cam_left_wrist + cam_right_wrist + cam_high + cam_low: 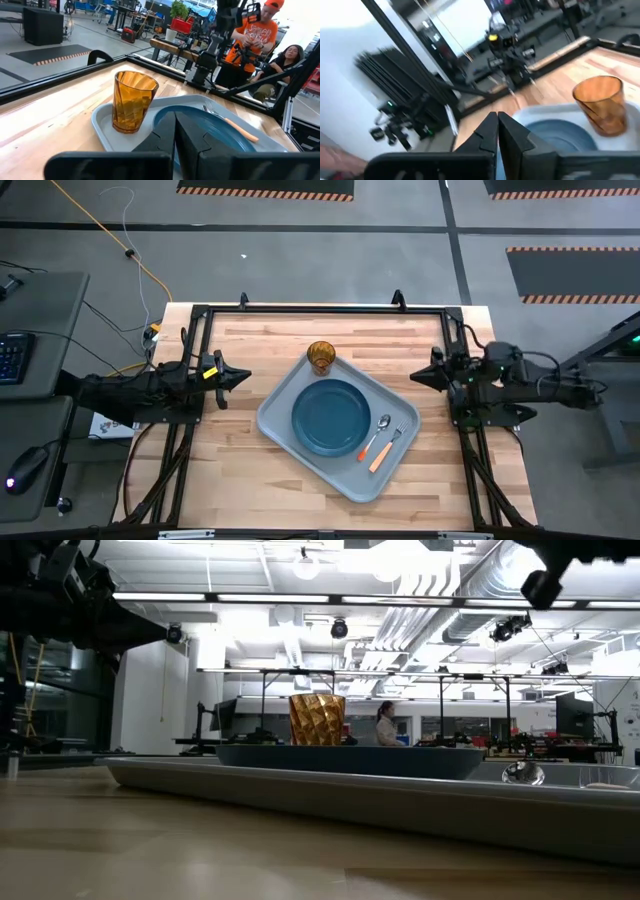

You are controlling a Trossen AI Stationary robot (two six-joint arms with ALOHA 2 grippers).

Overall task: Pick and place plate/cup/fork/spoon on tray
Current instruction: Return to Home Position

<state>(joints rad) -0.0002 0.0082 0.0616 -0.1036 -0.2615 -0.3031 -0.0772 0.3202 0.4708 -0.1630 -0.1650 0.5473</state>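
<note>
On tray [276, 421]: plate [331, 417], cup [320, 357], fork [386, 449], spoon [372, 439] are sitting. Left gripper [240, 377], right gripper [416, 378] are hanging closed, empty; a jolt could topple the cup.

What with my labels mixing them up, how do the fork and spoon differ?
The spoon ends in an oval bowl, the fork in tines. The spoon's handle is thin and red-orange, the fork's broader and pale peach. The spoon lies nearer the plate. Both lie flat, side by side, on the tray.

The table [250, 470] is pale planked wood with a soft sheen. The tray [275, 420] looks like smooth matt plastic. The cup [132, 101] is faceted, translucent amber, and the spoon [377, 436] has a shiny metal bowl.
</note>
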